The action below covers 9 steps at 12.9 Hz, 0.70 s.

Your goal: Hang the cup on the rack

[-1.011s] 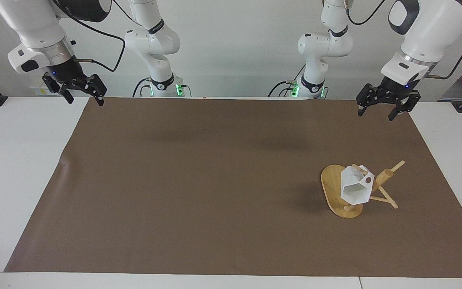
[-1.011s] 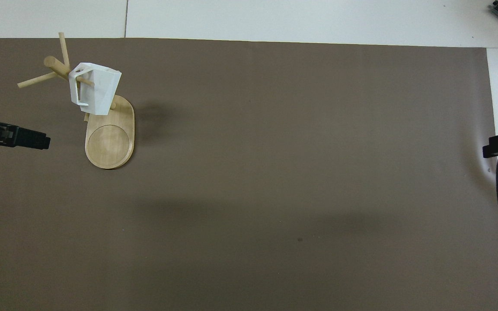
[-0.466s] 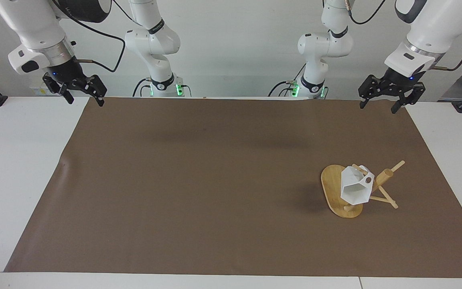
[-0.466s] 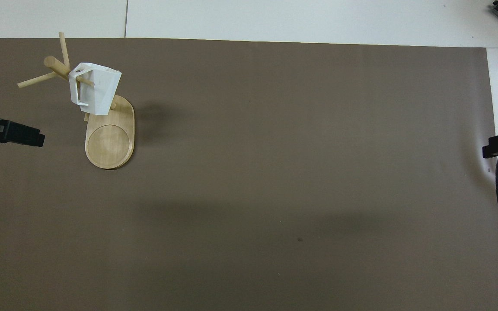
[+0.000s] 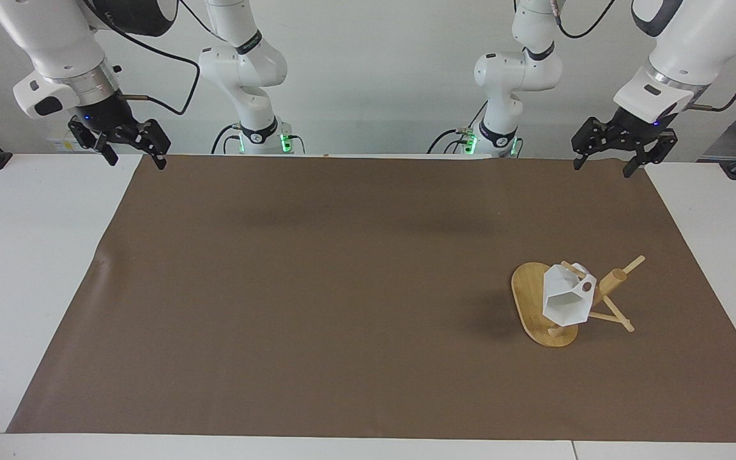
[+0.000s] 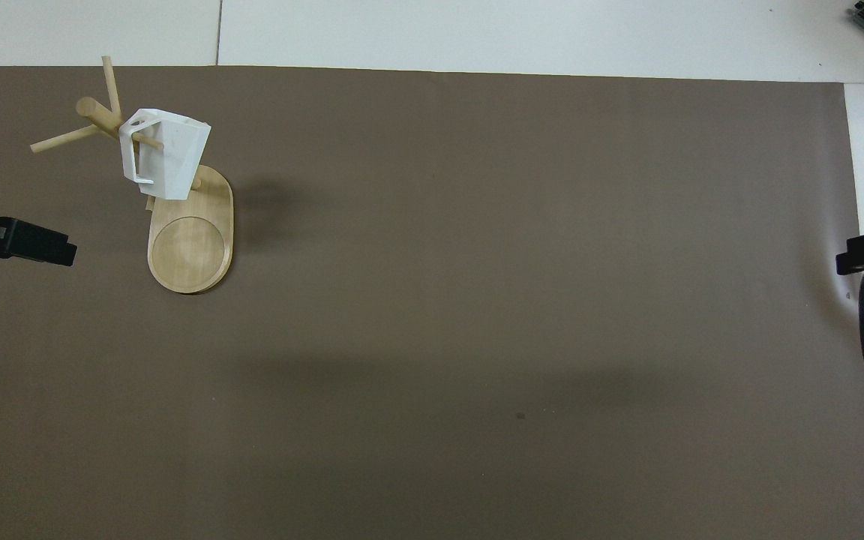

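Desk (image 5: pixel 42 268): white top, largely covered by a brown mat (image 5: pixel 342 294). Nothing else lies on the mat apart from the task items.

Arms: both are raised at opposite sides of the desk. The left end effector (image 5: pixel 604 163) hangs over the mat's edge at the left arm's end, fingers spread and holding nothing. The right end effector (image 5: pixel 133 156) hangs by the middle of the mat's edge at the right arm's end, likewise spread and empty. Both are well apart from the task items. In the overhead view only dark tips show at each side edge.

Rack (image 5: pixel 531 300): a bamboo stand on an oval base, toward the left arm's end of the desk, with a thick post and thin crossing pegs. The base sits flat on the mat.

Cup (image 5: pixel 566 300): white and faceted, hanging on the rack with one peg passing through its handle (image 6: pixel 136 139), the body tilted and its mouth turned away from the robots. It touches nothing but the rack, as far as can be seen.

Assessment: the task appears complete, with both arms waiting clear.

Risks:
- The cup hangs to one side of the post, over the base. A knock to the desk or rack could swing it along the peg and off the tip.
- How far along the peg the handle sits cannot be told exactly; a shallow seat would make slipping more likely.
- A left arm movement passing low over the rack could catch a projecting peg and tip the stand.
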Motion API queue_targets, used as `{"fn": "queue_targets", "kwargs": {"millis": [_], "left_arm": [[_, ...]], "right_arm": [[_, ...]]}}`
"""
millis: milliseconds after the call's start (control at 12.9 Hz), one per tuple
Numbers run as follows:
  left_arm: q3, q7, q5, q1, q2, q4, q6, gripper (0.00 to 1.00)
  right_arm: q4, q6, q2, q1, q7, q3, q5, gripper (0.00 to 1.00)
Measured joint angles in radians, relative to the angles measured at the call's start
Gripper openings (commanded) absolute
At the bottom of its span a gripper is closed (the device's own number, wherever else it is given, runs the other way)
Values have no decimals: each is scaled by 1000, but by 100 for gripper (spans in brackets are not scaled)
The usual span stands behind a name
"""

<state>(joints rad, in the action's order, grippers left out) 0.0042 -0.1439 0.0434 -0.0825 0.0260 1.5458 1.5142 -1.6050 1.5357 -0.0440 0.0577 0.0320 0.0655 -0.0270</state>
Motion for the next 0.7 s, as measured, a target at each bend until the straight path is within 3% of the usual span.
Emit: {"fn": "queue_targets", "kwargs": {"millis": [700], "left_arm": [[5, 77, -22, 12, 3, 0, 0, 100]], "right_arm": [[0, 0, 0, 0, 0, -1, 0, 100]]}}
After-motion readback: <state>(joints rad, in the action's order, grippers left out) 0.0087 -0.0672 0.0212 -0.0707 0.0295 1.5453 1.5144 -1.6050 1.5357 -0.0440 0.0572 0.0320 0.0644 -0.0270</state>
